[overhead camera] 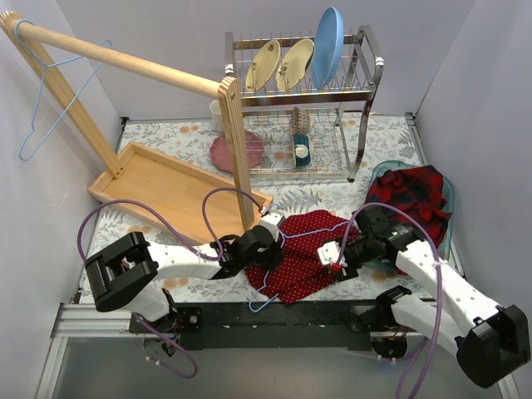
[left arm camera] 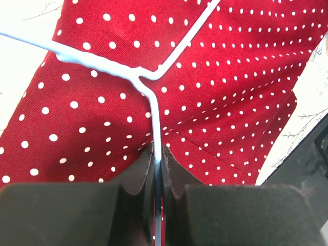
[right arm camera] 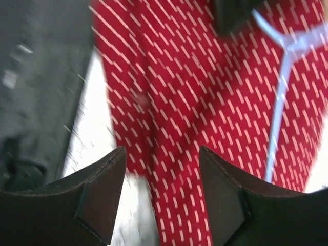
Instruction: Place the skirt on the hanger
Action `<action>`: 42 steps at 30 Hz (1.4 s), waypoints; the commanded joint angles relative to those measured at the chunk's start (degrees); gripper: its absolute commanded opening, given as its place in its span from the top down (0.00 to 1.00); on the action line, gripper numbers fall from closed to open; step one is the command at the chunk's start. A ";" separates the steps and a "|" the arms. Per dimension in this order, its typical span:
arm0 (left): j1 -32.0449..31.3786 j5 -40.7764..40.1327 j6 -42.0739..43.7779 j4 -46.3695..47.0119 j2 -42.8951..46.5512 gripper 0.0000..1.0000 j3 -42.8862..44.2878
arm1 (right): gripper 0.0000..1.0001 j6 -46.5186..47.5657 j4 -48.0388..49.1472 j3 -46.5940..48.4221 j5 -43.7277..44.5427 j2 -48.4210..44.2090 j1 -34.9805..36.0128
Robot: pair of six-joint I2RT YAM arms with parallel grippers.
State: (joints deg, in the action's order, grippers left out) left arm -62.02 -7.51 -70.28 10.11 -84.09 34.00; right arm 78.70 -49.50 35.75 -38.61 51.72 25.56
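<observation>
The red skirt (overhead camera: 306, 256) with white polka dots lies flat on the table in front of the arms. A light blue wire hanger (overhead camera: 309, 233) lies on top of it, its hook (overhead camera: 263, 302) pointing to the back. My left gripper (overhead camera: 273, 249) is shut on one arm of the hanger, just below where its two arms meet, over the skirt (left arm camera: 230, 77). My right gripper (overhead camera: 337, 264) is open over the skirt's right edge (right arm camera: 205, 102), holding nothing. The right wrist view is blurred; the hanger wire (right arm camera: 279, 118) shows there at the right.
A wooden rail stand (overhead camera: 237, 141) on a wooden tray (overhead camera: 166, 187) rises at the left, another blue hanger (overhead camera: 37, 108) on its rail. A dish rack (overhead camera: 307, 83) with plates stands behind. A plaid shirt (overhead camera: 416, 195) lies in a teal basket at the right.
</observation>
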 commanded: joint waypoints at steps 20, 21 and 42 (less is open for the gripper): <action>0.41 0.83 -0.30 2.02 3.59 1.00 -1.91 | 0.41 -22.53 35.69 -7.71 19.27 15.24 33.94; 0.41 0.83 -0.30 1.93 3.67 1.00 -1.92 | 0.42 -22.45 36.22 -7.80 19.97 15.51 34.20; 0.41 0.56 0.23 2.55 2.27 1.00 -2.80 | 0.82 -21.57 30.43 -5.25 18.39 13.49 34.29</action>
State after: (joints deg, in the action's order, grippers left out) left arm -61.98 -6.48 -70.91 12.49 -82.70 31.55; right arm 57.17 -16.56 28.32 -19.59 66.26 59.70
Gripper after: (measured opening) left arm 0.036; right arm 0.267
